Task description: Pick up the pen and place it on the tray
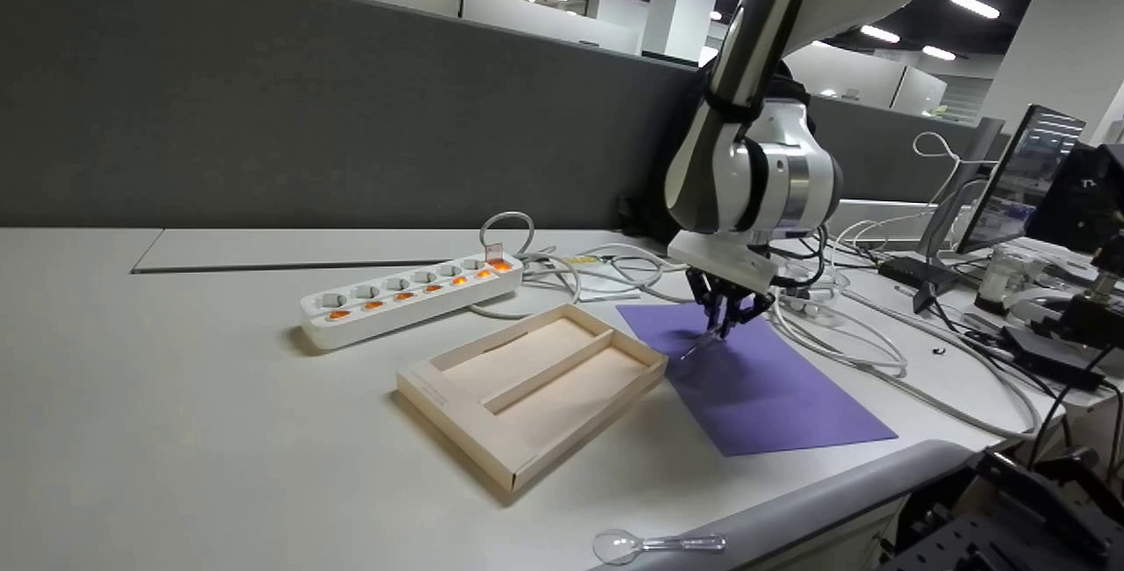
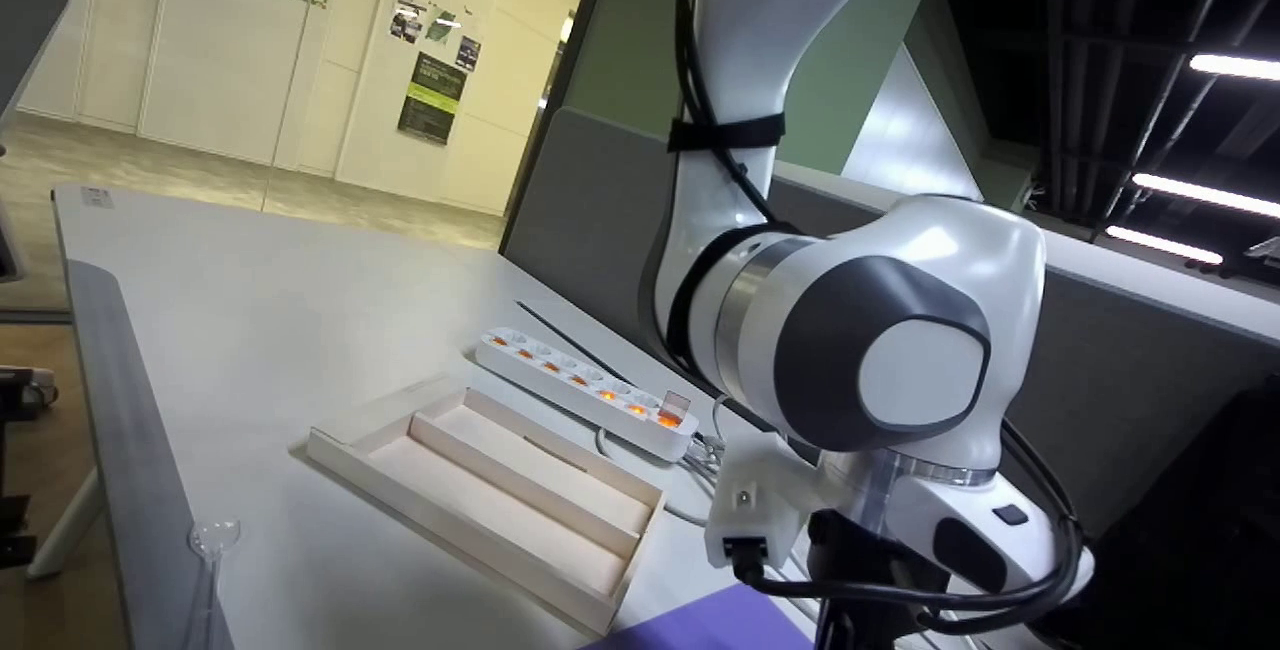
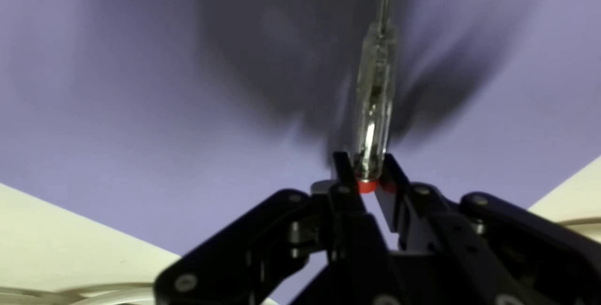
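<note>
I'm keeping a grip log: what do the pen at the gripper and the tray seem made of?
The pen: probably mostly clear, glossy plastic, as inner parts show through, with bright highlights; its thin shaft looks like polished metal, judging by its sheen. The tray: likely wood or board, unvarnished, given its matte beige surfaces.

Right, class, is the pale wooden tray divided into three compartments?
No, in an exterior view a single lengthwise divider splits the pale wooden tray in two.
</note>
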